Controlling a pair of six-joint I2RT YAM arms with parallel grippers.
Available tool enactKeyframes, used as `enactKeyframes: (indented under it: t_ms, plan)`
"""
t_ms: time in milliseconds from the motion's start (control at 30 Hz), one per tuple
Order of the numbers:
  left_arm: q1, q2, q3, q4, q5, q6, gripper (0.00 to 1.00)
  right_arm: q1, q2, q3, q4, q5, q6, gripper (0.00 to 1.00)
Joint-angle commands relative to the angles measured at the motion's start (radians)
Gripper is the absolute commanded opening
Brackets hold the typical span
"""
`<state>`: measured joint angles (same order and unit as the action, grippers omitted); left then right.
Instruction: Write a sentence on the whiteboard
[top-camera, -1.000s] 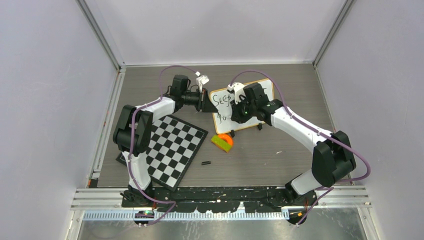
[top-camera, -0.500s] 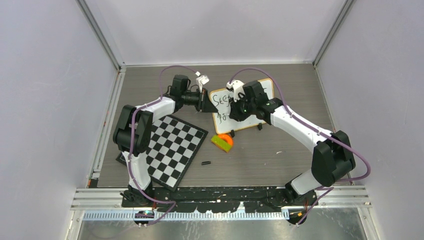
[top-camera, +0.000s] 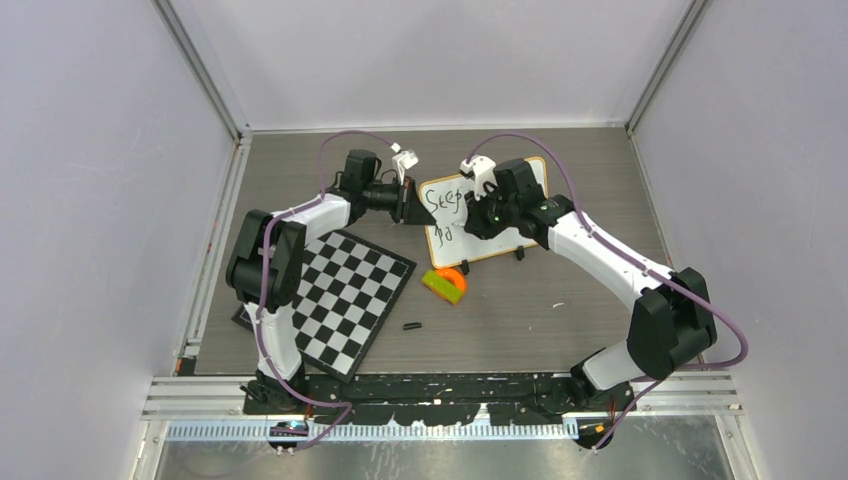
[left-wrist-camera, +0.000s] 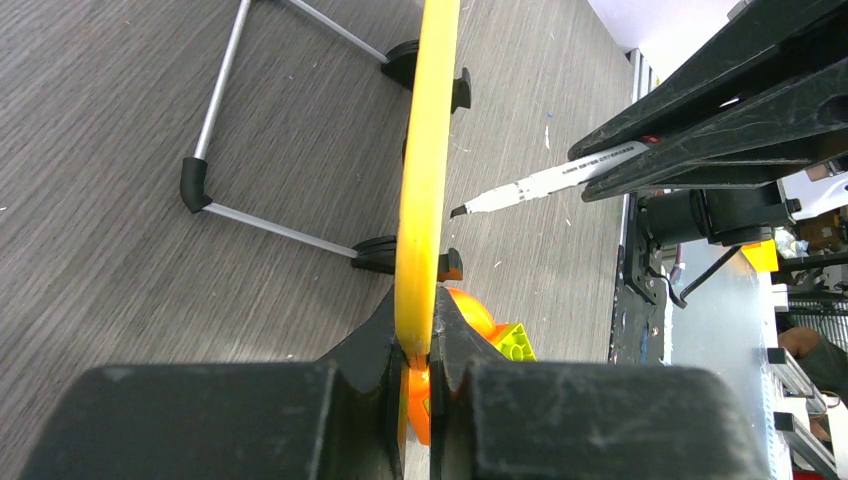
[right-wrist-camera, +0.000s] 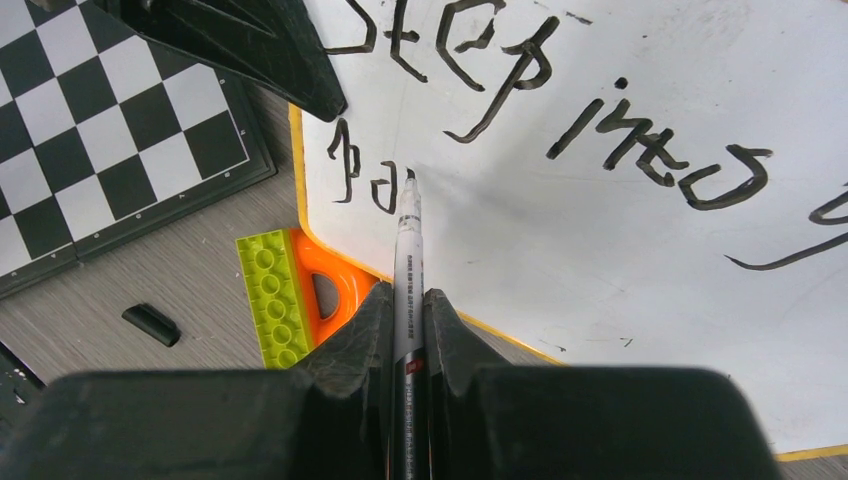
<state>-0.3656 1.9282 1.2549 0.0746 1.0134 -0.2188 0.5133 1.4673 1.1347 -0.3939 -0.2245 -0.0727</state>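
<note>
Since the earlier frame the right arm has shifted slightly toward the far side of the whiteboard (top-camera: 455, 248), elbow swinging outward; the left arm has not moved.

Left pincer (left-wrist-camera: 418, 345) is pinched on the whiteboard's left edge, steadying it. Right pincer (right-wrist-camera: 407, 300) is pressed tight on a marker (right-wrist-camera: 408, 270), tip at the board's lower-left area.

Progress: the sentence (right-wrist-camera: 600, 120) has a top line reading "Step into" plus a stroke starting another word at the board's right side. The second line has only two letters, near the left edge. Judged roughly halfway; the rest of the second line is left.

The whiteboard stands tilted on the table (top-camera: 560, 320), far centre. It is glossy white with a thin yellowish frame, rounded corners, a thin metal wire stand and black feet. The marker has a slim white barrel and dark tip. The table is grey with a wood grain.

Just in front of the whiteboard is a studded green brick on an orange curved piece (top-camera: 443, 283), both plastic. Left of it lies a flat chequered board (top-camera: 350, 290).
</note>
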Motion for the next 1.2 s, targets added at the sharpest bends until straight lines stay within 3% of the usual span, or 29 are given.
enactKeyframes:
  t_ms: [0,367,867,1167]
  plan:
    - [-0.007,-0.014,0.028,-0.029,-0.029,0.024,0.0,-0.002,0.018,0.018,0.018,0.019,-0.015,0.0]
    - [-0.007,-0.011,0.027,-0.027,-0.03,0.027,0.0,-0.001,0.007,-0.044,0.011,0.041,-0.025,0.0]
    - [-0.007,-0.012,0.027,-0.028,-0.032,0.029,0.0,-0.019,0.009,0.052,-0.004,0.057,-0.047,0.0]
    - [-0.007,-0.012,0.028,-0.031,-0.031,0.031,0.0,-0.02,0.016,0.0,-0.006,0.046,-0.045,0.0]
